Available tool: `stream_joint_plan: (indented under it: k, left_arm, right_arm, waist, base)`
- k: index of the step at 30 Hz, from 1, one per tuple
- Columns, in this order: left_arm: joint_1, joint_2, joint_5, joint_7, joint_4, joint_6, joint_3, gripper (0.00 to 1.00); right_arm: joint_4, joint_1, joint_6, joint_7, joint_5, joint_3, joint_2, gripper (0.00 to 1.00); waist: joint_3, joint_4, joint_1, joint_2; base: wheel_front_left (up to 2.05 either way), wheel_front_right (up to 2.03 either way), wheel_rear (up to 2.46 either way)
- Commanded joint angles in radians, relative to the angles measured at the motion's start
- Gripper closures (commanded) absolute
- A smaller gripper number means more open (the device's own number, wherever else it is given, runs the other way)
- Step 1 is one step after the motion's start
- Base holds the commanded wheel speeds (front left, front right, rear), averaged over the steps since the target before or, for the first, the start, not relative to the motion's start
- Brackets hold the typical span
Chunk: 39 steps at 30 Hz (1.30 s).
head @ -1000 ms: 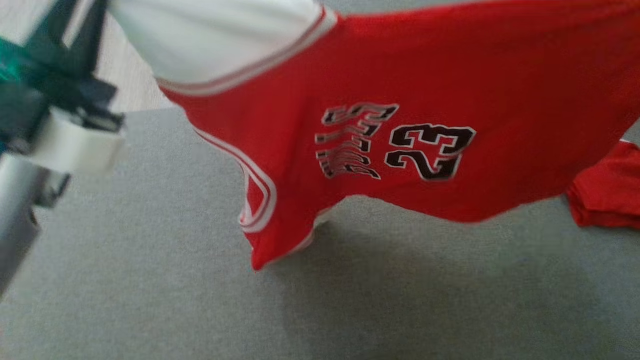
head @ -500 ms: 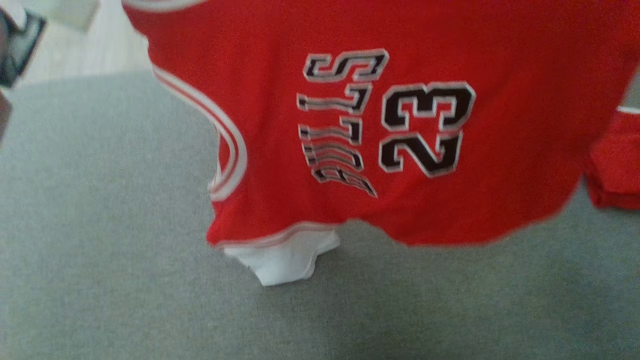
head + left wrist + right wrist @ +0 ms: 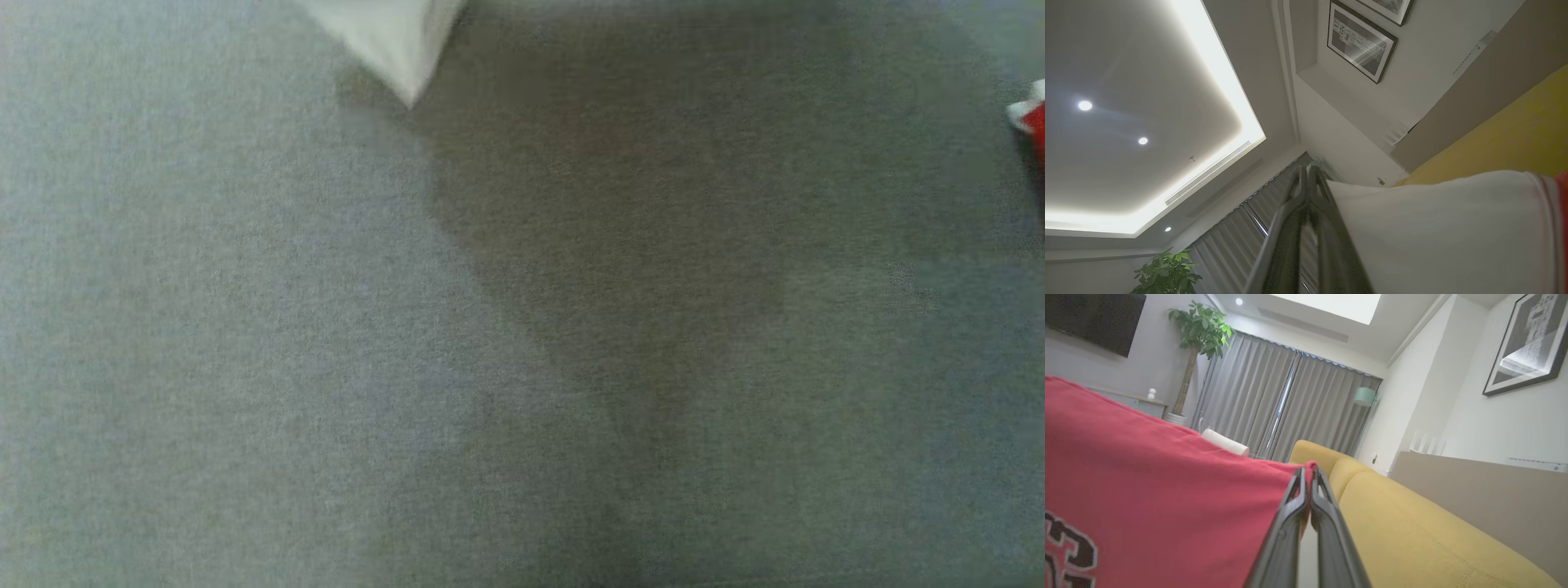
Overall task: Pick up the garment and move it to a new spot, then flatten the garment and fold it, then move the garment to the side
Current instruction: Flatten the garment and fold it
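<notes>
Jersey (image 3: 1147, 490) held up by both grippers! Right wrist view: right gripper (image 3: 1308, 473) clamped on its red corner, yellow sofa (image 3: 1412, 522) behind. Left wrist view: left gripper (image 3: 1306, 173) pinching the white sleeve (image 3: 1433, 228) under the ceiling (image 3: 1147, 81). Head view catches a white tip (image 3: 392, 41) over the grey surface (image 3: 245, 327).

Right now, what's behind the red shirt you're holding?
Behind the red shirt stand a potted plant, grey curtains and the end of a yellow sofa. The cloth hides what's lower down on the left.
</notes>
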Motion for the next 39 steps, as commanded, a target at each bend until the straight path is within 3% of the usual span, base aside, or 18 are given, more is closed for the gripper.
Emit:
stream_joint_plan:
  k: [1, 11, 19, 27, 39]
  left_arm:
    - [-0.006, 0.041, 0.010, 0.000, -0.039, -0.003, 0.037, 1.00]
    - [0.314, 0.083, -0.015, -0.001, -0.203, -0.011, 0.067, 1.00]
    - [0.717, 0.118, -0.055, -0.001, -0.361, -0.010, 0.118, 1.00]
    - [1.107, 0.144, -0.091, -0.001, -0.445, -0.058, 0.119, 1.00]
    - [1.464, 0.152, -0.125, -0.001, -0.468, -0.079, 0.097, 1.00]
  right_arm:
    - [-0.009, -0.007, 0.007, -0.007, -0.004, 0.007, -0.010, 1.00]
    - [-0.040, 0.168, 0.007, -0.009, 0.028, 0.006, -0.025, 1.00]
    - [-0.095, 0.476, 0.007, -0.009, 0.103, -0.036, -0.037, 1.00]
    - [-0.197, 0.808, 0.007, -0.009, 0.159, -0.084, -0.052, 1.00]
    - [-0.312, 1.187, 0.007, -0.009, 0.160, -0.167, -0.043, 1.00]
  waist:
    - [0.036, 0.026, -0.0002, 0.0000]
    - [0.066, 0.060, -0.0002, 0.0000]
    - [-0.050, 0.051, -0.0002, 0.0000]
    - [-0.188, 0.039, -0.0002, 0.0000]
    - [-0.293, 0.025, -0.0002, 0.0000]
  base:
    - [0.00, 0.00, 0.00]
    - [0.00, 0.00, 0.00]
    - [0.00, 0.00, 0.00]
    - [0.00, 0.00, 0.00]
    - [0.00, 0.00, 0.00]
